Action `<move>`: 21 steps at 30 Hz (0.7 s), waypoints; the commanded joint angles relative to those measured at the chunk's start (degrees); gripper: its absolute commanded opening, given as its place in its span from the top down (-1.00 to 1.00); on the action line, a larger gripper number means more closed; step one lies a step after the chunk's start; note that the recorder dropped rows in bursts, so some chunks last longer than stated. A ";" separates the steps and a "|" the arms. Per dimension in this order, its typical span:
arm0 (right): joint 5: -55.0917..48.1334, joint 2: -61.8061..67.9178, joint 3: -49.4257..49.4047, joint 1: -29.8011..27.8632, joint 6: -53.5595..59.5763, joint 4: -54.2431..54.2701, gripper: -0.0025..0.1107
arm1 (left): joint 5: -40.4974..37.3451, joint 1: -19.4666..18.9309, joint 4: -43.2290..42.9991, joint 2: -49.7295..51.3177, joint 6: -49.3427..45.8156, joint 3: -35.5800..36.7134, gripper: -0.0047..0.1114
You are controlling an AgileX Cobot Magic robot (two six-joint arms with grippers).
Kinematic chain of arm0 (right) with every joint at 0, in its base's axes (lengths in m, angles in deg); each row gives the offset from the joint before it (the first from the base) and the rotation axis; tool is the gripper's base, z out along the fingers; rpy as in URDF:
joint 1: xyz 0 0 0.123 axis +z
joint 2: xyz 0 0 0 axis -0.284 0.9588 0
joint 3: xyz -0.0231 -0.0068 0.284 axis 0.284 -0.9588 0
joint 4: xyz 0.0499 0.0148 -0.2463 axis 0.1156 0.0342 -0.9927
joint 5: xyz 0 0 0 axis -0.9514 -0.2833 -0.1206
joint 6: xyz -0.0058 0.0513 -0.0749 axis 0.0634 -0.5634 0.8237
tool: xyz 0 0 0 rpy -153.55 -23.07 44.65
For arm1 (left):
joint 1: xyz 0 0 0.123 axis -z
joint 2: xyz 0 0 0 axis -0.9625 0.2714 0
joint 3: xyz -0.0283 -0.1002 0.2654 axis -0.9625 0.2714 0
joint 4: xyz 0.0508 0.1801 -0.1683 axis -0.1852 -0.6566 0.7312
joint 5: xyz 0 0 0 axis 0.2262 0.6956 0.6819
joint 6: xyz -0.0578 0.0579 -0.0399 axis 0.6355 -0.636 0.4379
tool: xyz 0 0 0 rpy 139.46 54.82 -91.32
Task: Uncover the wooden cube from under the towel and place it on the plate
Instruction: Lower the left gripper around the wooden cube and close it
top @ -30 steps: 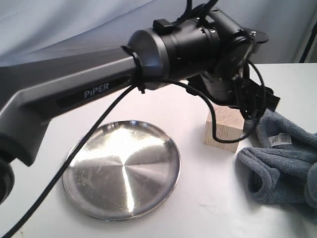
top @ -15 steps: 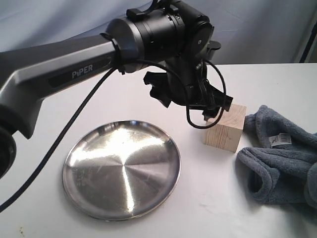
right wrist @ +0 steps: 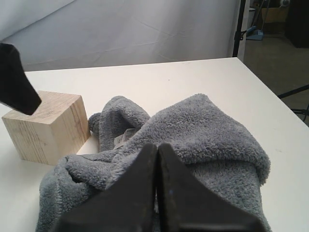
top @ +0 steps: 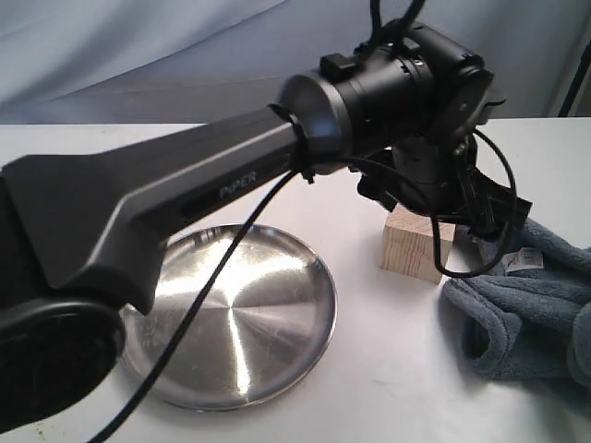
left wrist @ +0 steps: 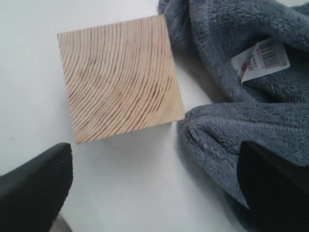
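Now the cube (left wrist: 120, 77) stands uncovered on the desk (top: 388, 388), well in from its edges, between the plate (top: 231, 314) and the towel (top: 526, 314), just beside the towel. Grasping looks like the step in hand. The left gripper (left wrist: 154, 193) hangs above the cube, jaws wide, holding nothing. It should next lower astride the cube, one finger clearing the towel's fold. The way to the plate is open. The right gripper (right wrist: 157, 193) is closed, empty.
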 commanded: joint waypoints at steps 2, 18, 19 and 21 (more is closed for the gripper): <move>0.00 -0.22 -0.22 0.08 0.30 0.26 0.96 | -2.16 -0.80 -2.02 4.94 -1.06 -8.72 -0.58; 0.00 -0.22 -0.22 0.08 0.30 0.26 0.96 | 5.70 -4.10 2.51 10.35 -1.16 -14.26 -0.58; 0.00 -0.22 -0.22 0.08 0.30 0.26 0.96 | 6.36 -4.10 2.63 10.35 -1.16 -14.26 -0.58; 0.00 -0.22 -0.22 0.08 0.30 0.26 0.96 | 6.36 -4.10 2.63 10.35 -1.16 -14.26 -0.58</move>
